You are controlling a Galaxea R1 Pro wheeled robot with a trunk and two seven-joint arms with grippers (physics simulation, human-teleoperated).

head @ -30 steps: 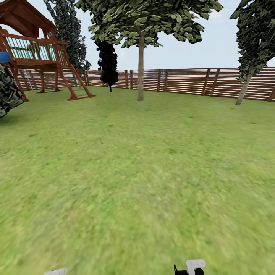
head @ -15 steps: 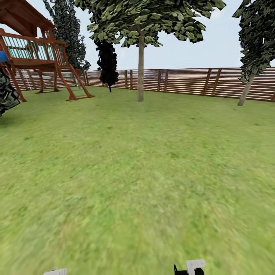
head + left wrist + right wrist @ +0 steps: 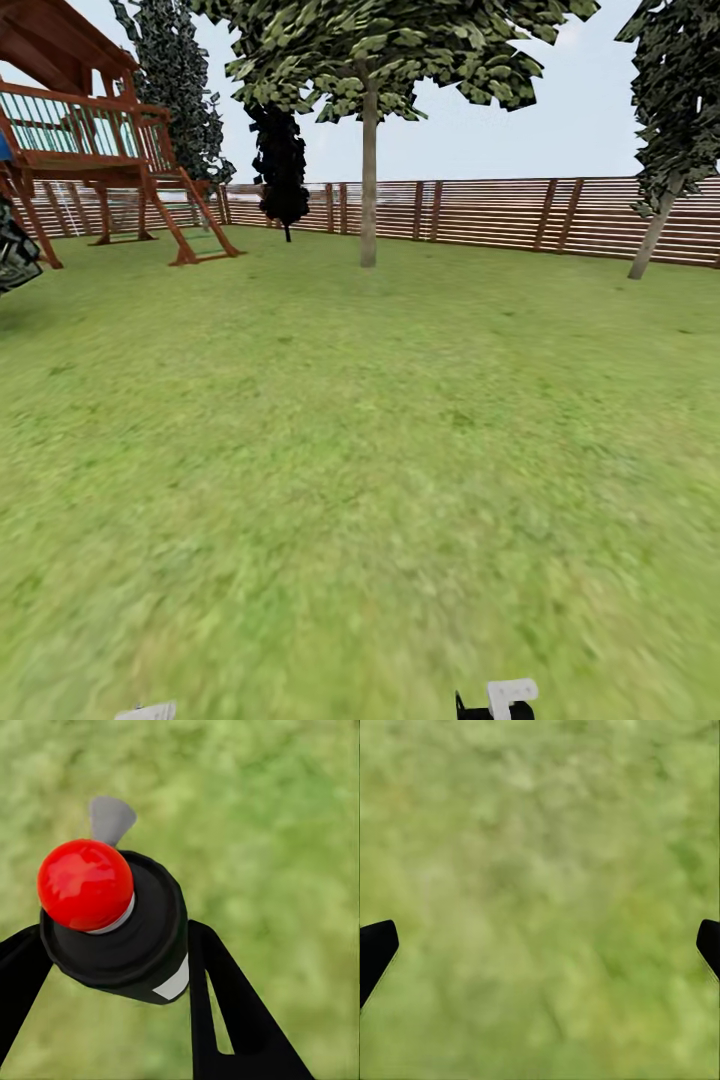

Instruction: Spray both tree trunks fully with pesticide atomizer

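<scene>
In the left wrist view the pesticide atomizer (image 3: 127, 937), a dark bottle with a red tip (image 3: 85, 883) and a white band, sits between two black fingers (image 3: 221, 1005). My left gripper (image 3: 112, 945) is shut on it above the grass. My right gripper (image 3: 540, 945) is open, its fingertips (image 3: 375, 952) wide apart over bare lawn. Far ahead in the head view stand two trees. One trunk (image 3: 369, 180) is at the centre, and a leaning trunk (image 3: 650, 240) is at the right by the fence. The paved floor is out of view.
Green lawn (image 3: 360, 450) stretches ahead to a reddish-brown slatted fence (image 3: 480, 212). A wooden play tower with a ladder (image 3: 100, 150) stands at the far left, beside a dark bush (image 3: 281, 170). Pale parts of my arms (image 3: 510, 695) show at the bottom edge.
The whole head view has shifted slightly: the play tower slid left and the right-hand tree edged right, so the camera moved. The arm parts at the bottom edge stay put.
</scene>
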